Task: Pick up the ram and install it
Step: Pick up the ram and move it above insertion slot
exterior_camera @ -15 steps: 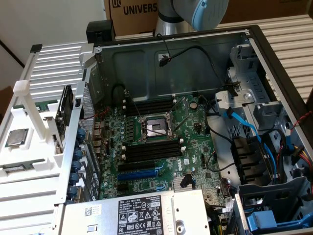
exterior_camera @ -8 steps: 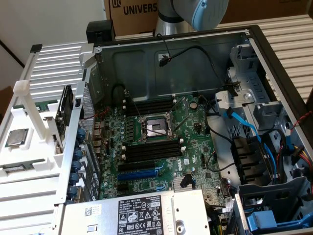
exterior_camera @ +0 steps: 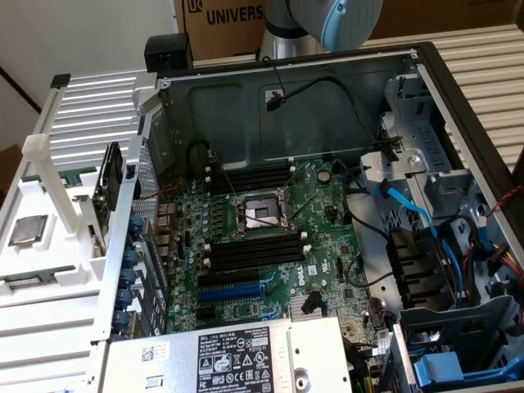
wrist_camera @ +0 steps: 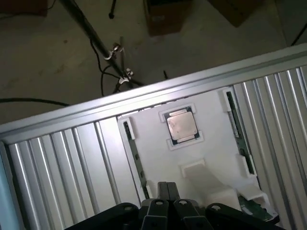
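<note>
Gripper [wrist_camera: 163,190] hangs above white holder tray [wrist_camera: 211,163], fingertips closed together, gripping nothing. Ram [wrist_camera: 135,154] stands on edge in a groove at the tray's side, beside the CPU chip [wrist_camera: 181,125]. Edge-up probably suits a pinch grasp. Groove walls sit close; open room above the tray.

A ram [wrist_camera: 135,160], a long, thin, dark green stick, stands on edge in a slot along one side of a white holder [wrist_camera: 211,158]. Its narrow upper edge faces the wrist view. A second stick [wrist_camera: 238,127] stands in the opposite slot.
</note>
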You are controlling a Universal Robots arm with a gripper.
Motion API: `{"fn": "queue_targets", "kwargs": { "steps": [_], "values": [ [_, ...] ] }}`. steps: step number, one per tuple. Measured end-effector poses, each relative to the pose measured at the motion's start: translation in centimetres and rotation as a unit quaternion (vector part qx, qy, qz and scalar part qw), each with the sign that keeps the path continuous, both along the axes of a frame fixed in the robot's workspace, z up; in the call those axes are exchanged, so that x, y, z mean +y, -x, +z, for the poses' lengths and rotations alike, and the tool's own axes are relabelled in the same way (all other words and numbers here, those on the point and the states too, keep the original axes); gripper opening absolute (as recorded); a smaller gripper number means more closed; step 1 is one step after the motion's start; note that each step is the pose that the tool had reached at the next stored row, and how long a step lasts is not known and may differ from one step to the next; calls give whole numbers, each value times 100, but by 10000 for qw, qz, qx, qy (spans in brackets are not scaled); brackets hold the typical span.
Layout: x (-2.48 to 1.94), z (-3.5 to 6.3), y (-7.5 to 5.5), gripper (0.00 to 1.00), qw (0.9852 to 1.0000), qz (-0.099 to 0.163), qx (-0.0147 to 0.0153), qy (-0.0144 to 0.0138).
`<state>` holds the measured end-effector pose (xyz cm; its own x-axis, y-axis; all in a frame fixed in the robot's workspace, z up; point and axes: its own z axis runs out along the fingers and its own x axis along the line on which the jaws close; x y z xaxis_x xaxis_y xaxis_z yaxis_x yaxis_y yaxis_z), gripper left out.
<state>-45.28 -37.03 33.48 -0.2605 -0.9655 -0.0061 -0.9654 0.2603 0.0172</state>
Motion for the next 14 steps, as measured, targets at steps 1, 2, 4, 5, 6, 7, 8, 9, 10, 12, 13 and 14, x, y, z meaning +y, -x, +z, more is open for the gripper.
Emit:
{"fn": "queue_targets", "kwargs": {
  "steps": [1,2,4,5,6,7,8,9,10,12,13,14],
  "values": [
    [-6,-7,0,10,10000,51,0,0],
    [-13,-14,0,10,9999,101,0,0],
    [-35,-25,0,10,9998,174,-4,0],
    [-49,-28,0,10,9998,204,-19,0],
    [-99,-35,0,10,9995,280,-143,2],
    [-114,-37,0,10,9994,304,-187,3],
    [-131,-40,0,10,9992,328,-220,4],
    [-146,-45,0,10,9991,352,-248,3],
    [-160,-52,0,10,9989,377,-268,2],
    [-192,-70,1,10,9987,428,-287,-3],
    [-208,-81,2,10,9986,451,-291,-7],
    [-242,-113,4,10,9984,491,-291,-20]
  ]
}}
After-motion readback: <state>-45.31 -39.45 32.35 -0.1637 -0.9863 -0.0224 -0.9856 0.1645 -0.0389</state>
